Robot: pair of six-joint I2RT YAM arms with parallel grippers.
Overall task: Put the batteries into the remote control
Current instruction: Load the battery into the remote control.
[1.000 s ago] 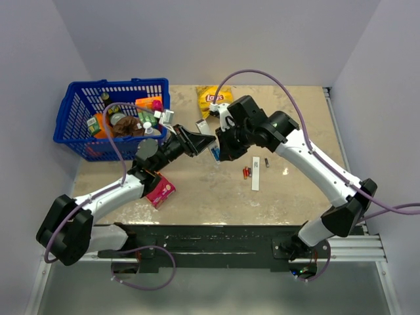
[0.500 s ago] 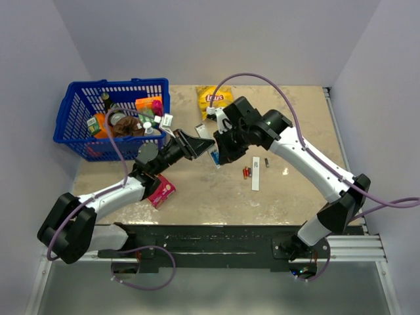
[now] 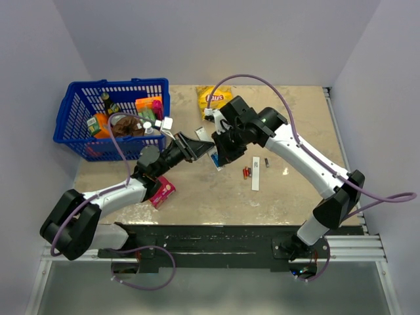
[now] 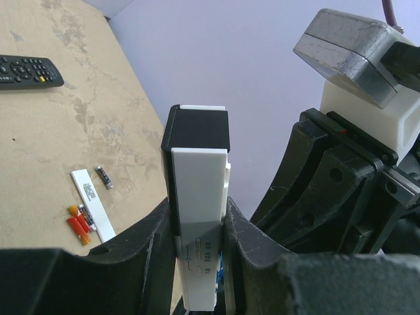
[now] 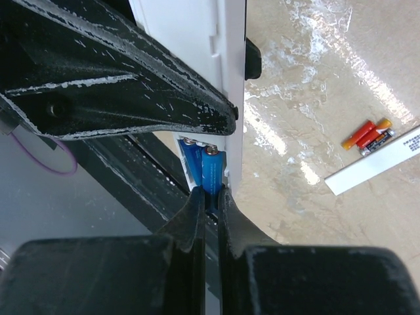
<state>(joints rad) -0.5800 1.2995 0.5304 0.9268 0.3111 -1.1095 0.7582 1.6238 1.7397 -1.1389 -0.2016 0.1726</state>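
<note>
Beside remote point(image 4: 199, 197), battery point(image 5: 211, 172) against closed right claw point(image 5: 209, 195)

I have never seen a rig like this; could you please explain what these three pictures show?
A left arm and a right arm are bolted at a table's near edge. One picture looks down from above; the other two come from cameras on the wrists. The left hand clamps the white remote control, its battery bay open. The right hand's closed tips press on a blue battery in that bay, beside a second blue one. On the table lie the white back strip, red/orange batteries, a blue basket, a Lay's chip bag and a black remote.
</note>
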